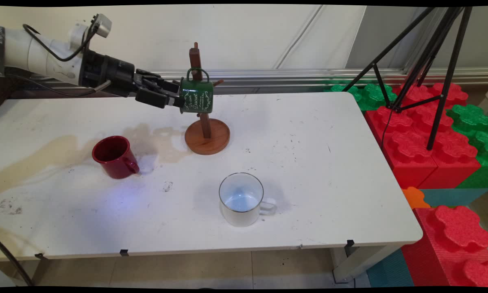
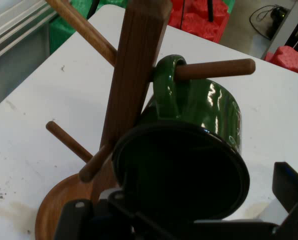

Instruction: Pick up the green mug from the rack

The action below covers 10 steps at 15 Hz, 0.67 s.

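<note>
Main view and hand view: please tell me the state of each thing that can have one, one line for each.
green mug: on its side, handle hooked over a peg of the wooden mug tree, hand at its rim
hand: at the green mug's rim; open
red mug: upright, empty
white mug: upright, empty
wooden mug tree: upright on the table

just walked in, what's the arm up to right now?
The gripper is at the rim of a green mug whose handle is looped over a peg of the wooden mug tree. The hand view shows the peg through the handle. A red mug and a white mug stand upright on the table, away from the arm.
</note>
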Tool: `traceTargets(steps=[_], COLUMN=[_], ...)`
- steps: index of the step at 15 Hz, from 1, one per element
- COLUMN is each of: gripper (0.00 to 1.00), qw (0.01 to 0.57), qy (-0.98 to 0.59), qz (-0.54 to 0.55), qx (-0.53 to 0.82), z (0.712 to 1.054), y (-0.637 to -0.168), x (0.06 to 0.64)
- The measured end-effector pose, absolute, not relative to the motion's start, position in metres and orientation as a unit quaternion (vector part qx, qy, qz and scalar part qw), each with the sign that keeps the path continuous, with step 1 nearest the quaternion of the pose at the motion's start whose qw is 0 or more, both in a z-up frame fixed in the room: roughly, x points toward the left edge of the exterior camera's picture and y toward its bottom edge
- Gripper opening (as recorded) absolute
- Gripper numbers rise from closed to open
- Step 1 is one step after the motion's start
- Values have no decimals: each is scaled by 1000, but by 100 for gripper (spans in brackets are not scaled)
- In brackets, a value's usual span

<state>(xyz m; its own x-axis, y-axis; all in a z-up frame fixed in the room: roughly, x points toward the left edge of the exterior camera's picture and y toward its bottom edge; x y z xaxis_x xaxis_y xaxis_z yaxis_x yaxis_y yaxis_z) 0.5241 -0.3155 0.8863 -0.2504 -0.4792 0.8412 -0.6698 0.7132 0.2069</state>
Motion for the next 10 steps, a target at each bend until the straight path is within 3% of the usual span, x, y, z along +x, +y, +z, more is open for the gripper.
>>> traceTargets(steps=[10], gripper=[100], qw=[502], qy=[-768], qz=[86], qx=[388], z=[874], y=[-320], x=[515])
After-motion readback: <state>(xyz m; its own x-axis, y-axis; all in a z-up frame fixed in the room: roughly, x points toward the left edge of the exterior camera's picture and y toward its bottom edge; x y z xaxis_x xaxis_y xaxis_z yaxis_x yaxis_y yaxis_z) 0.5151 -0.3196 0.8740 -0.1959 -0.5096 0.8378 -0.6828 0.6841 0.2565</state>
